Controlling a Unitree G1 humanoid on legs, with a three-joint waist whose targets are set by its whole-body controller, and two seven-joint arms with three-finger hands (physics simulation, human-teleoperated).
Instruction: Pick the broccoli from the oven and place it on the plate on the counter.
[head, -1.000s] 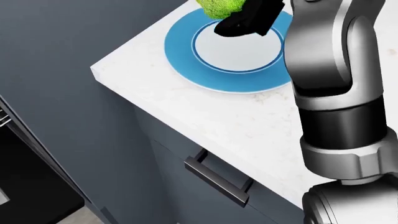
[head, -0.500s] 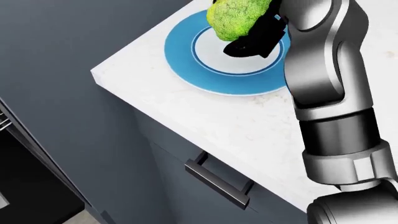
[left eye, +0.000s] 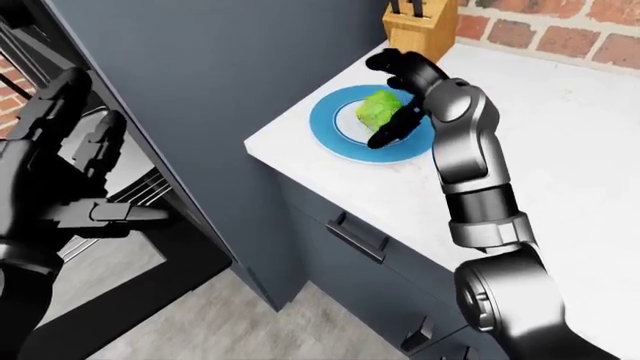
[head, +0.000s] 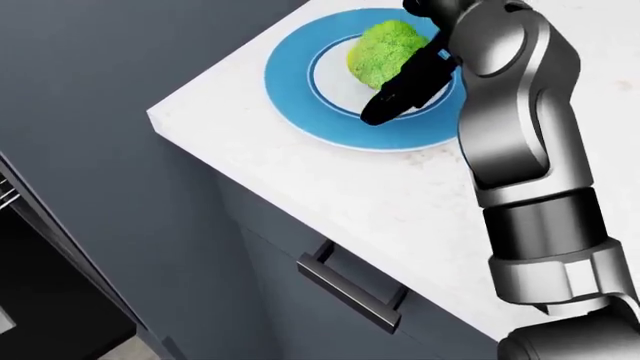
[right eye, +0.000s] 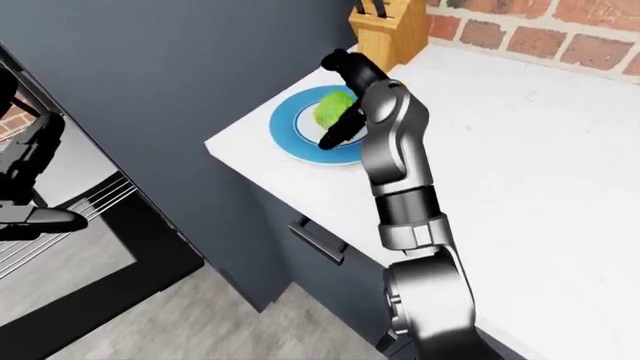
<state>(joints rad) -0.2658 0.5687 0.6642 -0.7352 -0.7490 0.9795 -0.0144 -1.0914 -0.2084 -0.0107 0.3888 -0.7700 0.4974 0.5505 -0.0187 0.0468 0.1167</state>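
Broccoli (head: 385, 51) sits on plate (head: 292, 86); right hand (left eye: 400, 101) open, fingers w/ no grip, beside it.

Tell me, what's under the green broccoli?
The broccoli sits on the blue plate, on its white middle. The plate rests on the white counter. The right hand stands open beside it, hiding part of the plate.

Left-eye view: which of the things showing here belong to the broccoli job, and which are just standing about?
Part of the job:
broccoli, on the plate
blue plate
counter
oven, door open
right robot hand, fingers open about the broccoli

Just standing about:
knife block
brick wall
drawer handle
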